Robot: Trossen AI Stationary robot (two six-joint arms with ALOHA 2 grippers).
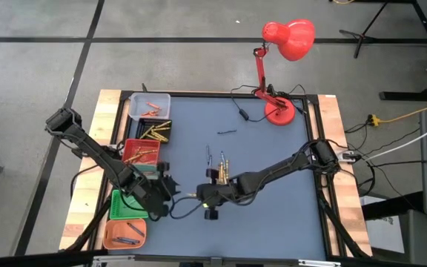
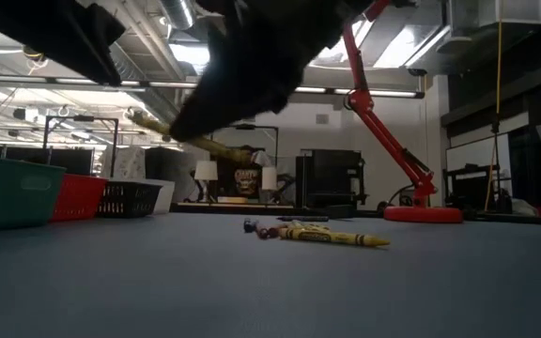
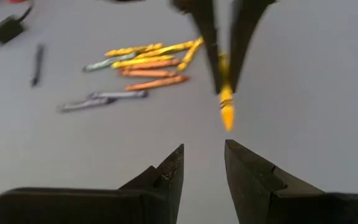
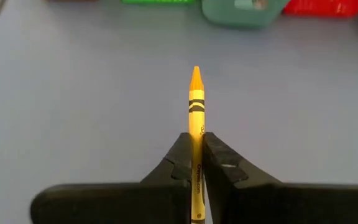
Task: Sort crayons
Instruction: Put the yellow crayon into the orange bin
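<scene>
Operator, your right gripper (image 4: pixel 194 158) is clamped on a single yellow crayon (image 4: pixel 196 106), the fingers pressed against the stick about midway along its length, with the pointed tip projecting forward beyond them and clear of the table (image 1: pixel 273 178). In the high view that gripper (image 1: pixel 207 194) sits over the near-centre of the grey mat, the right arm reaching in from the table's right edge. Your left gripper (image 3: pixel 204 168) holds nothing; its fingers stand apart with a visible gap between them, and it faces the held crayon (image 3: pixel 225 102) from just beside it, close to the row of bins along the table's left side. You have a loose cluster of crayons (image 3: pixel 148 62) lying flat on the mat beyond the right gripper: several yellow, some orange, and a few dark or grey ones lying slightly apart from the rest. The low view shows at least one yellow crayon (image 2: pixel 336 238) of that cluster flat on the mat. The bins already contain crayons: orange ones in the grey bin (image 1: pixel 150 105), yellow in the dark bin (image 1: pixel 156 132), some in the red bin (image 1: pixel 141 151) and in the orange bin (image 1: pixel 124 233). The green bin (image 1: pixel 124 208) is partly hidden by the left arm. A red desk lamp (image 1: pixel 280 44) stands at the far right corner.
</scene>
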